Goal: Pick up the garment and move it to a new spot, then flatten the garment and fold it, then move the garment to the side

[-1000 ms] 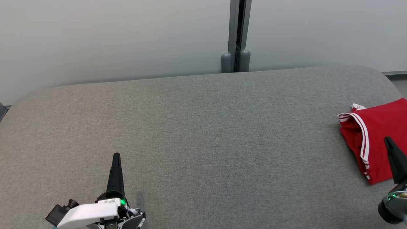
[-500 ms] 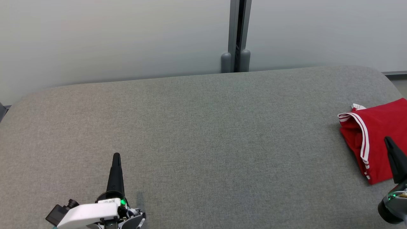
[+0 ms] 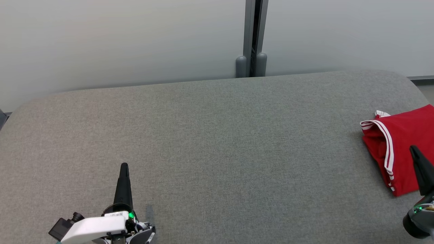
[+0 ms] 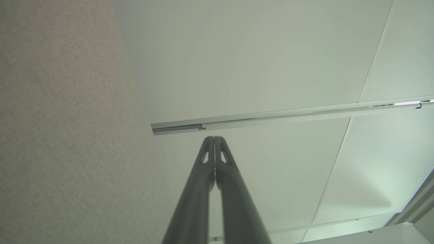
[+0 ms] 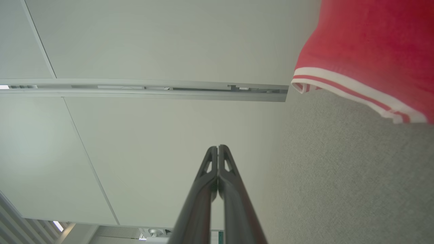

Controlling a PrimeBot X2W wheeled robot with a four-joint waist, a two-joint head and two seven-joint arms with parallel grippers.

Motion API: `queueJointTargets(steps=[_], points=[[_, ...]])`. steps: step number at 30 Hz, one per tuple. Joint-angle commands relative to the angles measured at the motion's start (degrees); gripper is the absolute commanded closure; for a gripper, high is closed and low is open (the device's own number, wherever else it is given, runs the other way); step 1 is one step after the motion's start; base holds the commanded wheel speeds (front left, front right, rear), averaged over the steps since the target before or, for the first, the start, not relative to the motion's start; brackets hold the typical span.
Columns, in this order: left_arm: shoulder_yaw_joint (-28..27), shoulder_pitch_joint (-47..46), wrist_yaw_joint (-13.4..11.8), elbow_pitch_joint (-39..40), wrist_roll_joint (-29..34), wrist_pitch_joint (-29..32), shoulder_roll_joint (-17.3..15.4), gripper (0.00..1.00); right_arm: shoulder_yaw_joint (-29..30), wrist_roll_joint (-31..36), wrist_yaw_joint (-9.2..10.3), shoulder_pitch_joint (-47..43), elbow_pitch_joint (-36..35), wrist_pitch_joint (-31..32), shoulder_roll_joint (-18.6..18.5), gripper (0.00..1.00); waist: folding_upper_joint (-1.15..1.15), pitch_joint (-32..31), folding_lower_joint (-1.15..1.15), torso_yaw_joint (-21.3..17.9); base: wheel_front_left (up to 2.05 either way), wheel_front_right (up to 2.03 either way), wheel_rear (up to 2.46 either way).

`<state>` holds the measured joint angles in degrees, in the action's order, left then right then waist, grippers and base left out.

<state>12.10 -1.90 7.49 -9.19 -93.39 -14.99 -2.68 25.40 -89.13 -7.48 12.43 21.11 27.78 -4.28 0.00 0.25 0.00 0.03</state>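
The grey table (image 3: 217, 142) holds the red shirt (image 3: 403, 135), folded small at its right end. The right gripper (image 3: 414, 151) is at that end too, the left gripper (image 3: 124, 166) at the table's front left. Both are pinched shut on nothing. I think the shirt is put aside, so lift away slowly and don't snag it.

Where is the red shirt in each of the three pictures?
Head view: the red shirt lies at the far right edge, on the grey table.
Right wrist view: the red shirt is in the top right corner, with its striped trim along its lower edge.
Left wrist view: grey table on the left, pale wall beyond.
Shared landmark: the metal rail in the wall, upright in the head view, lying across both wrist views.
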Motion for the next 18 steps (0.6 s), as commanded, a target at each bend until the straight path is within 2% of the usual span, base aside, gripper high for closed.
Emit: queueJointTargets(steps=[1,18], points=[[-0.08,-0.84,0.20,0.01,-0.19,-0.13,-0.18,1.00,-0.01,-0.12,-0.01,0.33,0.02,0.17,-0.47,1.00,0.00,0.00,0.00,0.00,0.00,0.00,0.00],[-0.09,-0.83,0.20,0.02,-0.19,-0.13,-0.18,1.00,-0.06,-0.19,-0.01,0.30,0.02,0.11,-0.50,1.00,0.00,0.00,0.00,0.00,0.00,0.00,0.00]])
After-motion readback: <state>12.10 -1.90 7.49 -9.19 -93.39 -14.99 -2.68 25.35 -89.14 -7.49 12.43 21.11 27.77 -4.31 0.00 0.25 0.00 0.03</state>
